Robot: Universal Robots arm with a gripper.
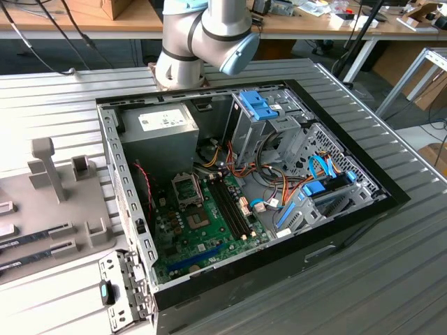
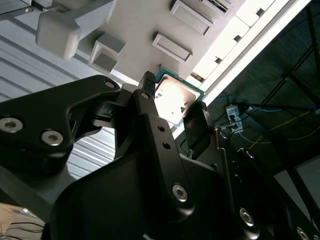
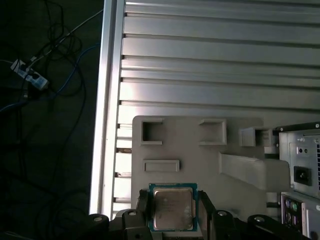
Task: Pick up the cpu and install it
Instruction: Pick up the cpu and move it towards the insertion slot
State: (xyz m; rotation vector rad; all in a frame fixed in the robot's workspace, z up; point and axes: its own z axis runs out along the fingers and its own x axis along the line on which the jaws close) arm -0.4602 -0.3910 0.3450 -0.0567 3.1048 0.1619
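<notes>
The cpu (image 3: 173, 209), a small square chip with a silver-grey top and a thin green rim, sits between my gripper's (image 3: 173, 210) two black fingers, which are shut on its opposite edges. In the second wrist view the cpu (image 2: 172, 97) catches the light between the fingertips (image 2: 147, 85). It hangs well above the grey fixture tray (image 3: 200, 165). In the exterior view the open computer case (image 1: 349, 209) lies on the table, and the motherboard (image 1: 202, 230) inside has its square socket (image 1: 187, 188) standing open. The arm's elbow (image 1: 206, 35) rises behind the case.
The grey tray (image 1: 91, 234) lies at the exterior view's left, with upright posts and long dark memory sticks (image 1: 35, 241). Beside the tray the slatted table's edge (image 3: 107, 100) drops to a dark floor with cables. A power supply (image 1: 157, 132) and drive cages (image 1: 279, 118) crowd the case.
</notes>
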